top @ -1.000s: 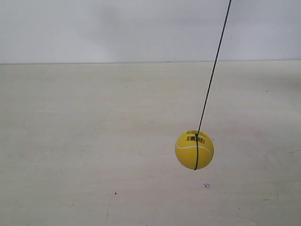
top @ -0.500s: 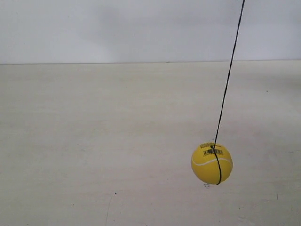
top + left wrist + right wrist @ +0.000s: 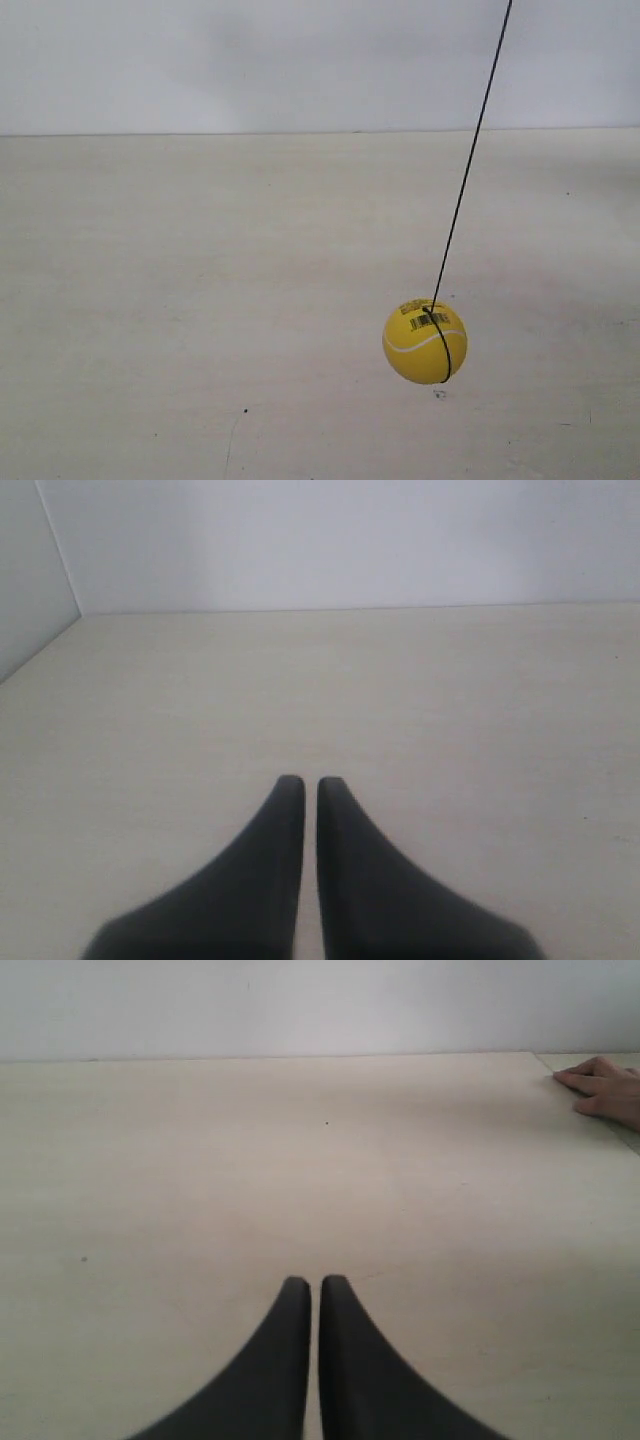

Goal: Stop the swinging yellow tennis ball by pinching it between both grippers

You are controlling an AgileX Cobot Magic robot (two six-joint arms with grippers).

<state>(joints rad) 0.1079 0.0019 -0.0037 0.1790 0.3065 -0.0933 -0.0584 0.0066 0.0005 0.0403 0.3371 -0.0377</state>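
The yellow tennis ball (image 3: 425, 341), with a white seam and a black barcode on top, hangs from a thin black string (image 3: 470, 150) just above the pale table at the exterior view's lower right. Neither arm shows in the exterior view. In the left wrist view my left gripper (image 3: 302, 782) is shut, with only a hairline gap between its black fingers and nothing in it. My right gripper (image 3: 308, 1282) is likewise shut and empty in the right wrist view. Neither wrist view shows the ball.
The pale wooden table (image 3: 200, 300) runs back to a white wall (image 3: 250, 60). A person's hand (image 3: 605, 1088) rests on the far corner of the table in the right wrist view. A wall corner (image 3: 60, 560) stands at the table's edge in the left wrist view.
The ball swung toward the exterior view's right and lower, then came back leftward and slightly up. The string's slant shifted with it.
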